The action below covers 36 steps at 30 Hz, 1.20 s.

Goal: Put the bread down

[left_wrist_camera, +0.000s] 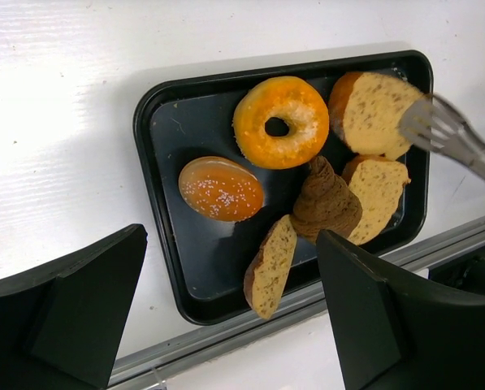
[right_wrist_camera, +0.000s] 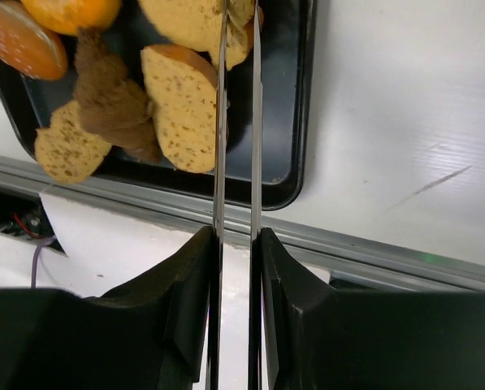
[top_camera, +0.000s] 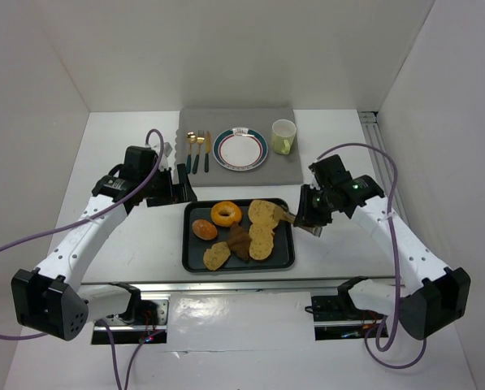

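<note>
**Right arm's tongs on the far bread slice**

The right arm reached in from the tray's right side with its elbow bent and its wrist angled down and to the left. The right end effector [top_camera: 313,210] was pressed together on a pair of thin metal tongs [right_wrist_camera: 256,122]. Their two flat blades ran almost parallel with a narrow gap between them. The forked tips lay at a bread slice [left_wrist_camera: 376,114] in the far right corner of the black tray [left_wrist_camera: 149,162]. It could not be told whether the tips truly pinched it.

The left arm stretched forward beside the tray's far left corner. The left end effector [top_camera: 179,187] was spread wide, held nothing, and hung above the white table [top_camera: 157,244].

The slice was oval, with pale speckled crumb and a brown crust. Near it on the rounded, rimmed tray lay a glossy orange ring doughnut [left_wrist_camera: 280,122], a shiny seeded bun [left_wrist_camera: 220,188] and a ridged dark brown croissant [left_wrist_camera: 326,201].
</note>
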Motion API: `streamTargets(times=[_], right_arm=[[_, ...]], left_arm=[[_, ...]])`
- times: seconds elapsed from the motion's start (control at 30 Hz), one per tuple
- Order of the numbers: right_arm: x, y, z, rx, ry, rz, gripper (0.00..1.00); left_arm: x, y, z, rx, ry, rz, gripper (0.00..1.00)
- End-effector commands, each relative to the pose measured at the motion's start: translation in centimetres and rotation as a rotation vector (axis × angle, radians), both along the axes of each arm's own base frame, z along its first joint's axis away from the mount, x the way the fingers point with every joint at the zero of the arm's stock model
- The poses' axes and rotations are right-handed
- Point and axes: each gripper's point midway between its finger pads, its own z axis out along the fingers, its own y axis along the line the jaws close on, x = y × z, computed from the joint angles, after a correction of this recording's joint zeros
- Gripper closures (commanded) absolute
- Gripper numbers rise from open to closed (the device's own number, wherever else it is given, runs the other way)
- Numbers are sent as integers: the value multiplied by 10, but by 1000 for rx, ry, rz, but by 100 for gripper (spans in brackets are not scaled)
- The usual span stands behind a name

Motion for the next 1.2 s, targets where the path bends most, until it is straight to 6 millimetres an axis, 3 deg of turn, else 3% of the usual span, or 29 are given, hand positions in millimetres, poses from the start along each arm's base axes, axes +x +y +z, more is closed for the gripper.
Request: streamTargets(times=[0.0, 0.1, 0.23, 0.37, 0.5, 0.63, 0.73, 0.77, 0.97, 1.07, 1.17], right_arm=[[9, -12, 40, -24, -114, -7, 94], [6, -16, 51, -47, -117, 16, 100], [9, -12, 72, -26, -168, 59, 100], [38, 4, 105, 37, -287, 65, 100], [96, 24, 133, 93, -450, 24, 100], [167, 49, 141, 106, -562, -10, 100], [204, 64, 156, 119, -630, 1, 100], [221, 71, 134, 103, -590, 4, 100], [276, 90, 87, 76, -558, -17, 100], [287, 91, 61, 59, -513, -57, 100], [289, 90, 53, 58, -496, -80, 98]], left_arm=[[2, -6, 9, -36, -32, -5, 1], [2, -6, 9, -36, -32, -5, 1], [5, -7, 16, -41, -51, -5, 1], [6, -5, 16, -29, -56, -5, 1], [9, -4, 19, -24, -67, 2, 1], [6, -7, 22, -45, -56, -5, 1], [3, -7, 24, -50, -54, 2, 1], [3, -4, 26, -43, -65, 11, 1], [-4, 2, 23, -20, -51, 29, 1], [-6, 7, 22, -11, -44, 45, 1], [-8, 9, 21, -3, -48, 52, 1]])
